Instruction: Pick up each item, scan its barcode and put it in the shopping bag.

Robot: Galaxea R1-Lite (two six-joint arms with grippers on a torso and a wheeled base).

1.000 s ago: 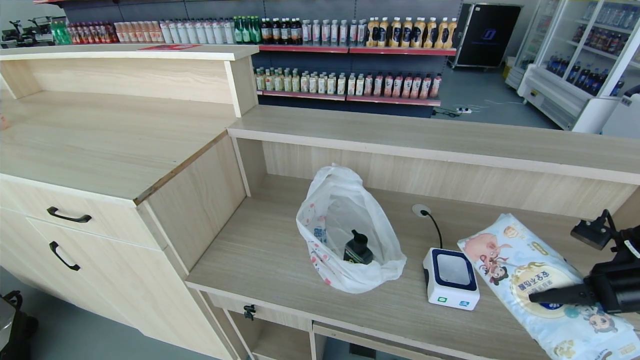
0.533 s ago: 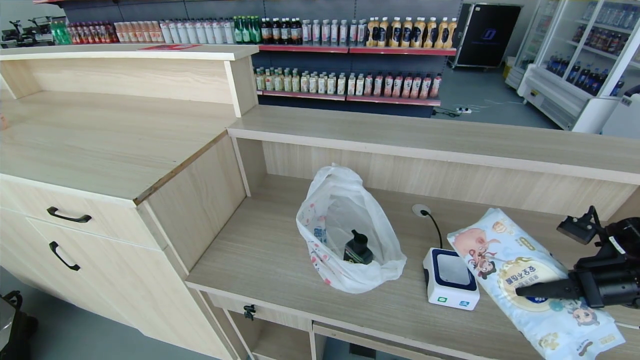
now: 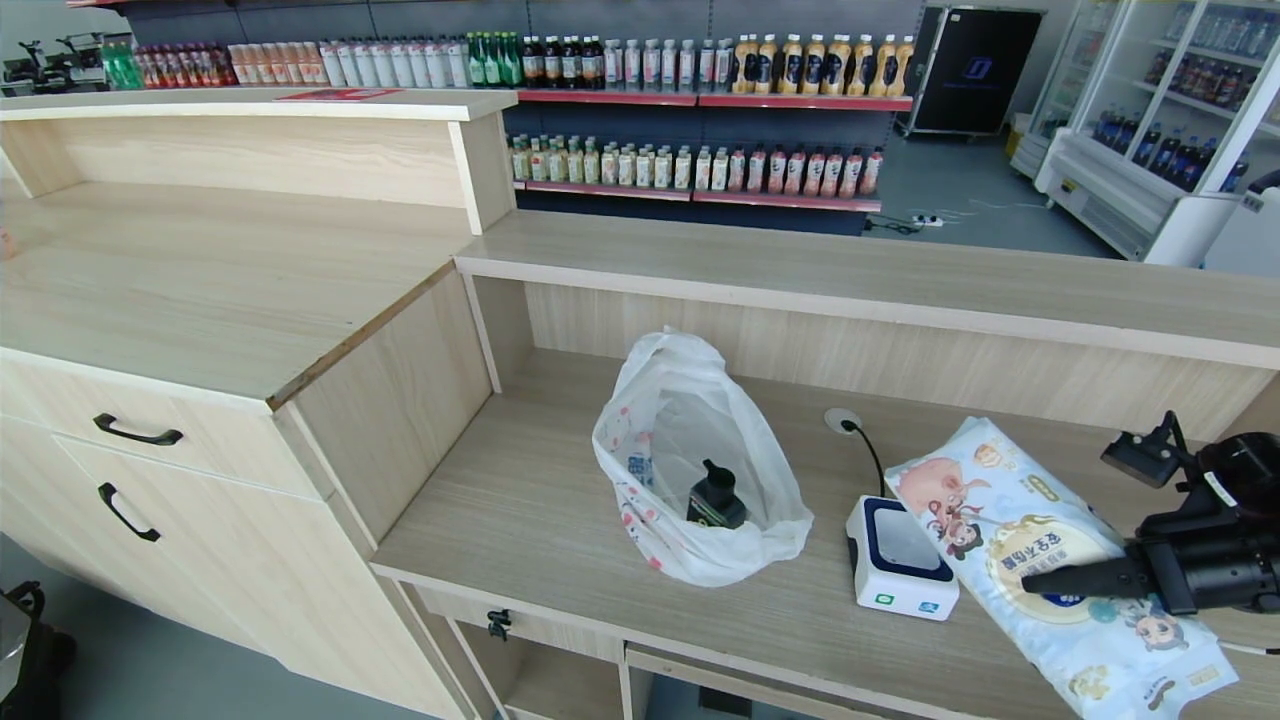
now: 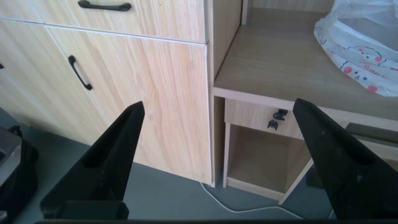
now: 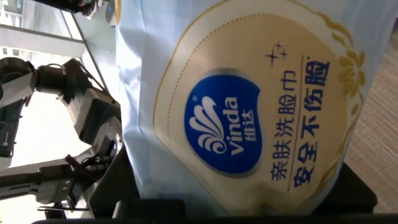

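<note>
One soft pack pinched, scanner just beside it.

Right jaws pressed onto the tissue pack [image 3: 1010, 540] toward its right half, at the right end of the worktop [image 3: 520, 500]; pack's left end held up over the scanner's edge, touching or not, hard to tell. Left jaws spread wide, well above worktop height by the cabinet front, holding nothing. Likely trouble: long and soft, so could sag or slip out of an off-centre pinch; could sweep into the scanner, shoving it or tugging its cable [image 3: 868, 450]; barcode side not visible, so might cross the glass with the wrong face and fail to read. Shopping bag [image 3: 690, 440] standing left of the scanner, black bottle [image 3: 715, 497] inside, mouth slack; could snag on so bulky a pack and collapse or drag.
</note>
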